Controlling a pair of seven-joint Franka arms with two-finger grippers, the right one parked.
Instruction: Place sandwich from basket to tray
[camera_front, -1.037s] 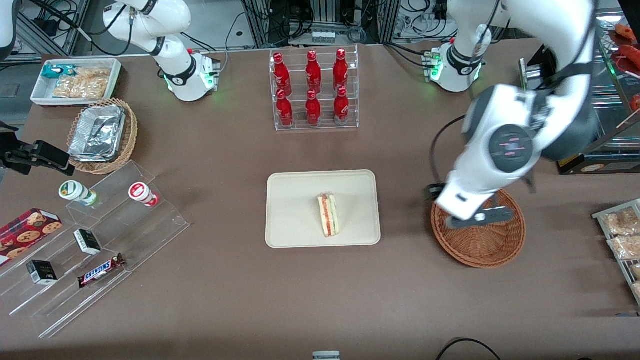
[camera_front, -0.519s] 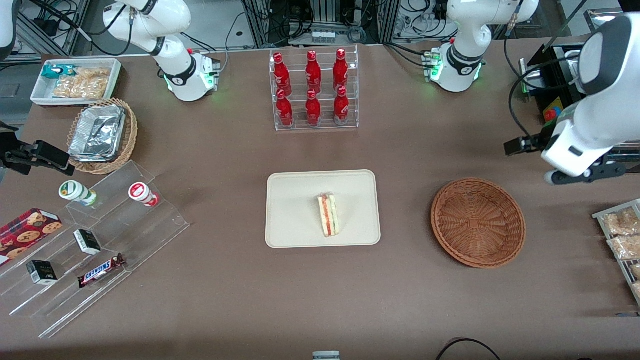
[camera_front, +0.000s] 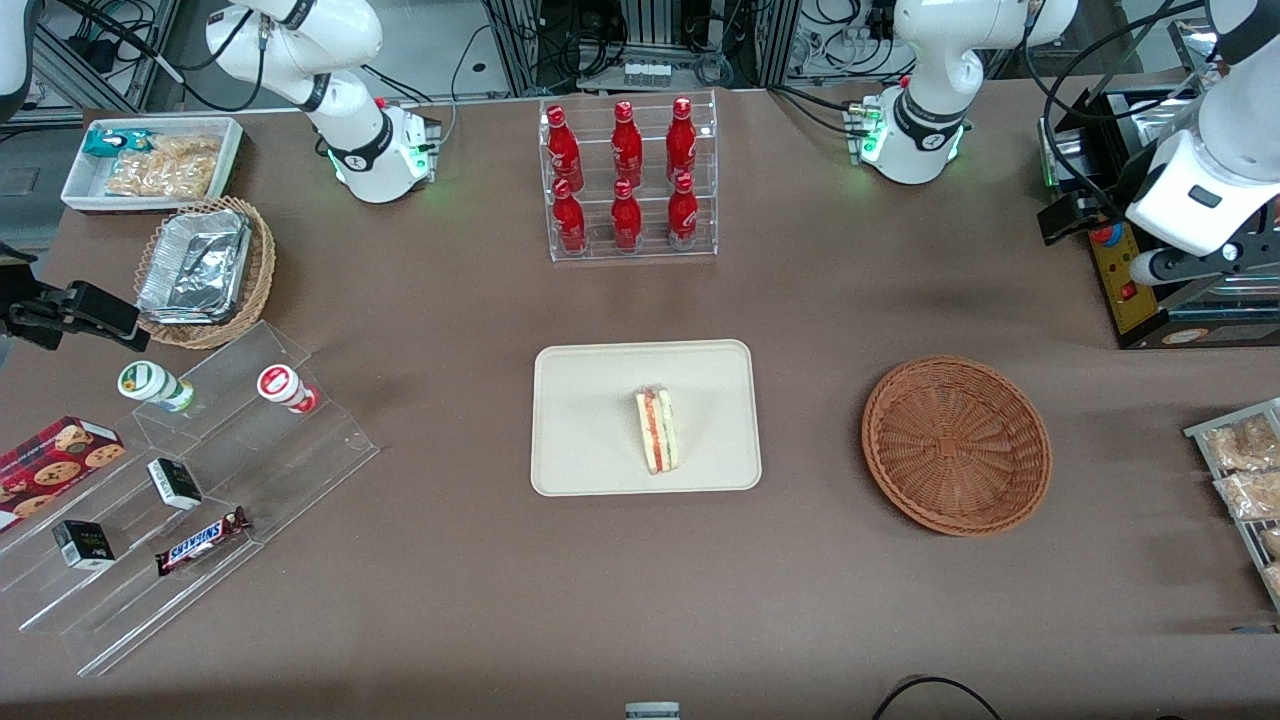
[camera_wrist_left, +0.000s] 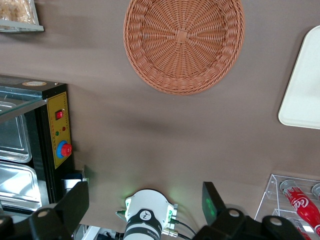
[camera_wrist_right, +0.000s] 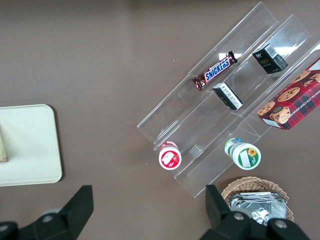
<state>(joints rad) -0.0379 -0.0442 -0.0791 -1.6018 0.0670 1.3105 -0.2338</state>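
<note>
The sandwich (camera_front: 657, 430), a pale wedge with a red and green stripe, lies on the cream tray (camera_front: 590, 420) at the table's middle. The reddish-brown wicker basket (camera_front: 956, 445) stands beside the tray, toward the working arm's end, and holds nothing. My left gripper (camera_front: 1195, 262) hangs high above the table, farther from the front camera than the basket, by the black cabinet. In the left wrist view its fingers (camera_wrist_left: 75, 200) stand wide apart with nothing between them, and the basket (camera_wrist_left: 184, 42) and a corner of the tray (camera_wrist_left: 302, 85) show below.
A clear rack of red bottles (camera_front: 627, 180) stands farther from the camera than the tray. A black cabinet with a yellow control panel (camera_front: 1125, 270) and a rack of bagged snacks (camera_front: 1240, 470) are at the working arm's end. A clear stepped shelf (camera_front: 200, 480) is at the parked arm's end.
My left gripper has risen from over the basket and moved away toward the black cabinet, leaving the basket fully in view. The sandwich and tray have not moved.
</note>
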